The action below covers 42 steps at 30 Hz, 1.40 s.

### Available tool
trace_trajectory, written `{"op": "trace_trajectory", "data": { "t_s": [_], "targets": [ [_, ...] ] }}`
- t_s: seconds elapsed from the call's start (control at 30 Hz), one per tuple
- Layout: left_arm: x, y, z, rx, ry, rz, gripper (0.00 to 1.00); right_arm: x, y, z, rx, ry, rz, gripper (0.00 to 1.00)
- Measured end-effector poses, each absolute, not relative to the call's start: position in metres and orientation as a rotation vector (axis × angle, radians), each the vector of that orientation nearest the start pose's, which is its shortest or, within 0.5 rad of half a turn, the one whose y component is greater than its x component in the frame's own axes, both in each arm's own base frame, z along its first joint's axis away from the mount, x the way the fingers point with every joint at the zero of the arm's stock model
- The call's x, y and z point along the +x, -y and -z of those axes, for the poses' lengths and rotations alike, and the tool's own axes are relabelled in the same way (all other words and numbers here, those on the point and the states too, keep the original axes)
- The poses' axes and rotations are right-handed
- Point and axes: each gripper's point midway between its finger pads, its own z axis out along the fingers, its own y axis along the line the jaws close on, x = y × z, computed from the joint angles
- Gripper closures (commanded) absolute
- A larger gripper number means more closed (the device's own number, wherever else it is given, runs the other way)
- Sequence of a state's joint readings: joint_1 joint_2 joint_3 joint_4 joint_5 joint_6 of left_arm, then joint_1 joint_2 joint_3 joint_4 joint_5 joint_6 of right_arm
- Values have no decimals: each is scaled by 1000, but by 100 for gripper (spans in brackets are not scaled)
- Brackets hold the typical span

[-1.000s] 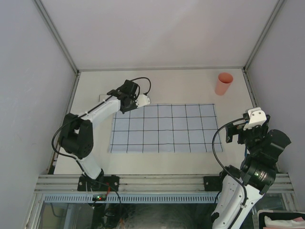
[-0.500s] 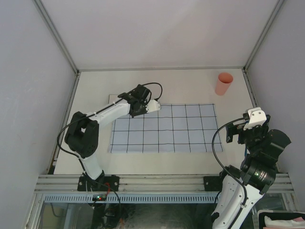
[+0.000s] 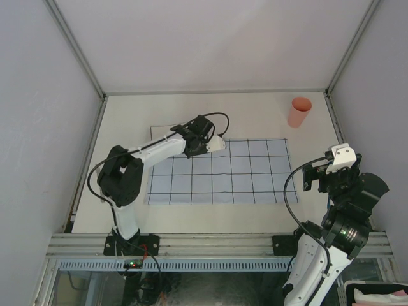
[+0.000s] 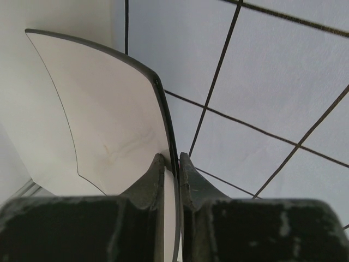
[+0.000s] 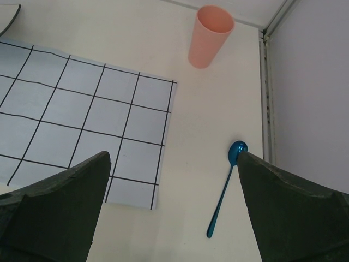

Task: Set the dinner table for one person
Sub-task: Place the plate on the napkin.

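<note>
A white plate (image 4: 109,109) with a dark rim stands on edge between the fingers of my left gripper (image 4: 170,157), which is shut on its rim. In the top view that gripper (image 3: 218,144) reaches over the back edge of the light-blue grid cloth (image 3: 223,172), and the plate (image 3: 164,132) trails to its left, partly hidden by the arm. My right gripper (image 5: 173,154) hangs open and empty above the dinner table (image 3: 255,115) near the cloth's right edge. A blue spoon (image 5: 224,188) lies on the table beside its right finger.
A pink cup (image 3: 299,111) stands upright at the back right corner, also in the right wrist view (image 5: 210,35). Grey rails (image 3: 217,244) and pale walls close in the table on all sides.
My left arm has swung to the right with the plate, from the table's back left to over the cloth's back edge. The right arm has not moved.
</note>
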<state>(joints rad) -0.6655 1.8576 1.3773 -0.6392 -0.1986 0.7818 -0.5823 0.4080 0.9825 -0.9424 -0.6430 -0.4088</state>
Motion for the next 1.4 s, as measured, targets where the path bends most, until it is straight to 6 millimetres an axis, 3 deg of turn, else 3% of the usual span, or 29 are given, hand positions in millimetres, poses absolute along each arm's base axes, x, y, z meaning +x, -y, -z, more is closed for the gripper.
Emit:
{"op": "trace_trajectory", "data": {
  "t_s": [0.23, 0.73, 1.4],
  "targets": [
    [373, 229, -83, 1734, -2026, -283, 100, 174, 5, -280, -248, -1859, 59, 0],
    [362, 273, -86, 1775, -1970, -221, 100, 174, 7, -276, -244, -1869, 62, 0],
    [321, 313, -84, 1870, -1894, -165, 100, 175, 8, -272, -241, -1876, 56, 0]
  ]
}}
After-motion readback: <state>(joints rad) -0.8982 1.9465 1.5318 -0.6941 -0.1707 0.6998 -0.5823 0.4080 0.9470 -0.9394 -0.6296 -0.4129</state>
